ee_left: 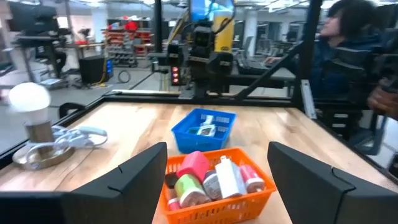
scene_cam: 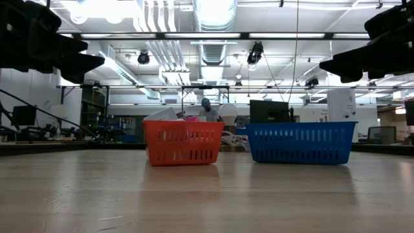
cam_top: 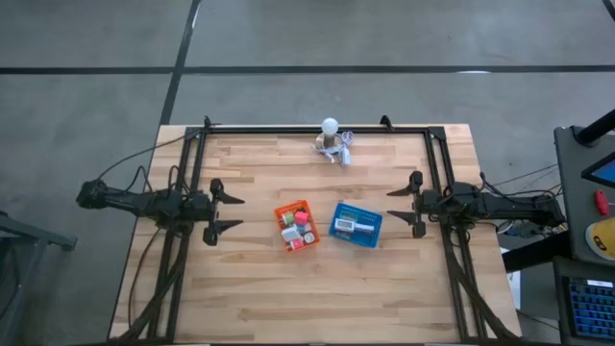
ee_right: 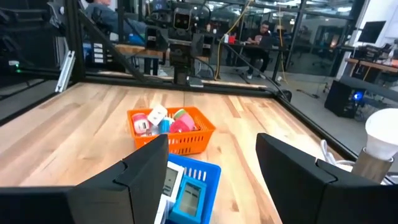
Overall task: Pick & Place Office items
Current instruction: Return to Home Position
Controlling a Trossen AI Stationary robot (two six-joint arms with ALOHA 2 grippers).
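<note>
Office items (ee_left: 214, 177) mostly sit in baskets; I see some loose on the wood. Closest to me is the near part of the table (cam_top: 288, 288). In the middle sit two baskets, side by side but not touching. The orange basket (scene_cam: 181, 144) is on the left, full of small pink, green, red and white pieces. The blue basket (scene_cam: 301, 144) is on the right, with a white timer (ee_right: 189, 196) lying flat in it. My left pincer (cam_top: 231, 212) hangs left of the orange basket, fingers spread wide, pinching nothing. My right pincer (cam_top: 397, 205) hangs right of the blue basket, also spread wide and empty. Both point in at the baskets, so the items lie between them. Orange is nearer my left arm and blue is nearer my right. I think each arm only needs to pull back, away from the middle. At the far edge stands a white bulb (cam_top: 331, 126).
</note>
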